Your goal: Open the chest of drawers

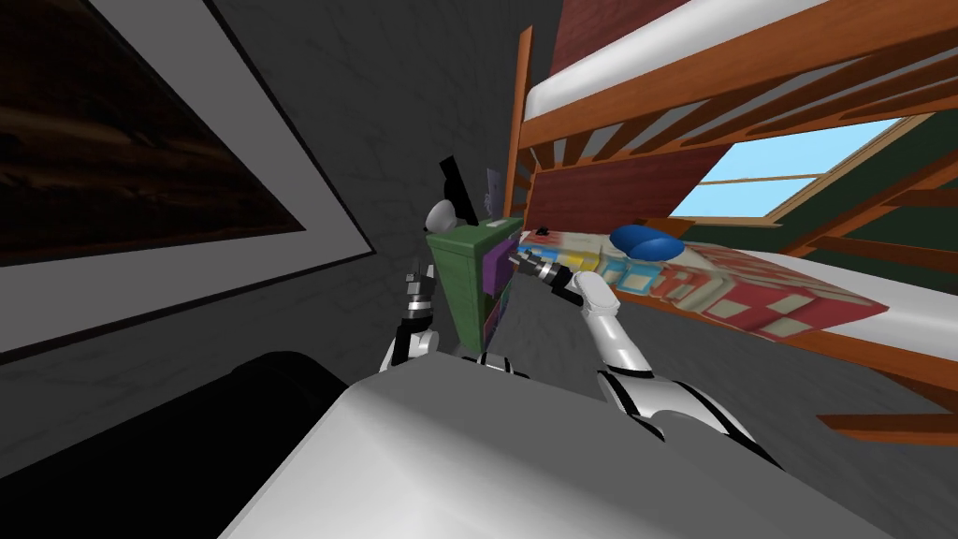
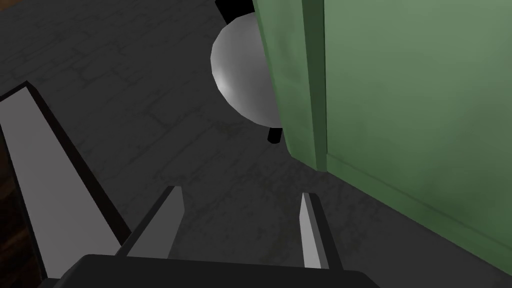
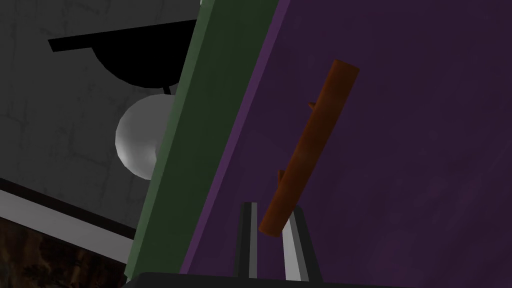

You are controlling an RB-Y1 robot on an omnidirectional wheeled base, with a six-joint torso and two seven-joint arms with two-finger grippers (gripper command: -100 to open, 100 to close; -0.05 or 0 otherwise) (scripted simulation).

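Note:
The chest of drawers (image 1: pixel 463 271) is green with purple drawer fronts (image 1: pixel 496 260) and stands against the dark wall ahead of me. In the right wrist view an orange-brown bar handle (image 3: pixel 310 150) runs across a purple front (image 3: pixel 400 150) beside the green frame (image 3: pixel 200 125). My right gripper (image 3: pixel 272 235) has its fingers close together on the near end of that handle; the head view shows it at the upper drawer (image 1: pixel 517 265). My left gripper (image 2: pixel 240 220) stands open with nothing between its fingers, beside the chest's green side (image 2: pixel 410 100) and near the wall (image 1: pixel 418 279).
A lamp with a white globe (image 1: pixel 440 217) and a black shade stands behind the chest. A wooden bunk bed (image 1: pixel 795 323) with a patterned cover and a blue pillow (image 1: pixel 645 243) lies close on the right. A framed panel (image 1: pixel 140 187) hangs on the left wall.

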